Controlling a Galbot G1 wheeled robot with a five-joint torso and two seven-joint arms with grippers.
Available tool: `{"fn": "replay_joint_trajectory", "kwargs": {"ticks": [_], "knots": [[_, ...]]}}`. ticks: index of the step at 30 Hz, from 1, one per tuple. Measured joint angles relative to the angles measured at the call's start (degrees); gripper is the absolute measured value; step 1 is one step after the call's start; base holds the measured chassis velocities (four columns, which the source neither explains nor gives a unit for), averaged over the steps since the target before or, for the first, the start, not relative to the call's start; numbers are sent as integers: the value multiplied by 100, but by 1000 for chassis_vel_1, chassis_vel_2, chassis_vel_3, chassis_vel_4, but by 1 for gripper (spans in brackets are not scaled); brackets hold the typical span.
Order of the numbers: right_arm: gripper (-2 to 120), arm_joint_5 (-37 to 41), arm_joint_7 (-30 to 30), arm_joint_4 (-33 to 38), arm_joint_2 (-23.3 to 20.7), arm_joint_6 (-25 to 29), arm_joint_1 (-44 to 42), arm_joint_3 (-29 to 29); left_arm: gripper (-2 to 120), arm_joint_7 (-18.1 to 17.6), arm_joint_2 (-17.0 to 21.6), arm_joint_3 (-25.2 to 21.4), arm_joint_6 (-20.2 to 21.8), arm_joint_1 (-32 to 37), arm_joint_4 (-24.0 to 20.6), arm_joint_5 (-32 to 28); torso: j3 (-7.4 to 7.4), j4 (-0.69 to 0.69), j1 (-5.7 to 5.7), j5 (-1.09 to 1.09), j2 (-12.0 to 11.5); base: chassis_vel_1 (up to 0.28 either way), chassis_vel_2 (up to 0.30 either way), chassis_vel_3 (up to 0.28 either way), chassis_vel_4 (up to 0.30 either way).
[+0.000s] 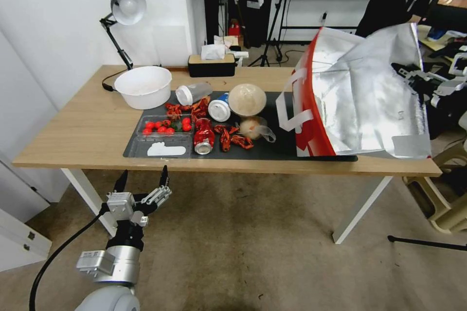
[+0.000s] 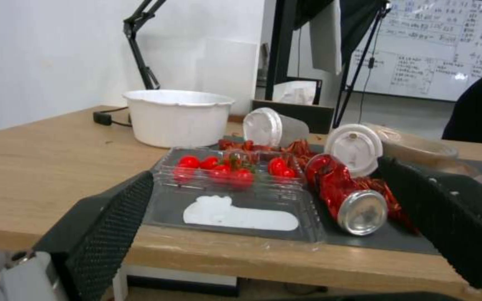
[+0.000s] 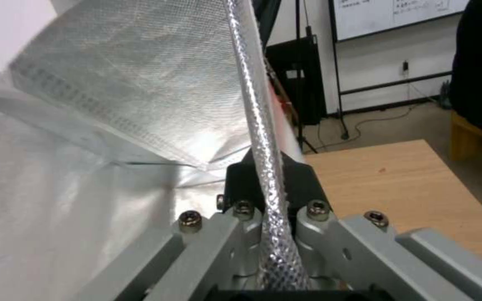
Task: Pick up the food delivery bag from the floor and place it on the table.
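**Now: bag at the right end of the bench, right end effector clamped on its rim**

Bag (image 1: 369, 102) sits at the right end of the bench (image 1: 73, 126), tilted, its mouth gaping toward the robot's right so the silver foil lining shows. Red side panel faces the clutter; white loop handles hang on that side. Its lower edge is on the dark mat (image 1: 277, 148), or just over it; contact is hard to tell.

Right end effector (image 3: 269, 184) is pinched shut on the bag's foil rim; the thin edge runs straight between its black fingers (image 3: 302, 175) in the right wrist view.

Left end effector (image 1: 142, 180) hangs low in front of the bench's near edge, above the floor (image 1: 243, 252), fingers spread wide, holding nothing.

On the mat beside the bag: red can (image 1: 203, 137) on its side, clear box of tomatoes (image 1: 165, 127), crayfish (image 1: 233, 140), tipped cups. White bowl (image 1: 143, 86) stands on bare wood behind, near a lamp (image 1: 124, 7).
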Motion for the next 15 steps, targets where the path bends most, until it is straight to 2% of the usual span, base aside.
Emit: {"fn": "replay_joint_trajectory", "kwargs": {"ticks": [1, 6, 15], "knots": [[0, -54, -2, -117, -16, 35, 197, -216, 100, 5, -7, 3, -2, 5, -1, 10, 0, 0, 0, 0, 0, 0, 0, 0, 0], [0, -119, 40, -238, -8, 38, 384, -399, 100, 19, -21, 4, -18, 18, -2, 19, 0, 0, 0, 0, 0, 0, 0, 0, 0], [0, -234, 172, -354, 16, 20, 415, -454, 100, 48, -42, 19, -51, 13, 25, 35, 0, -1, 0, 0, 0, 0, 0, 0, 0]]}}
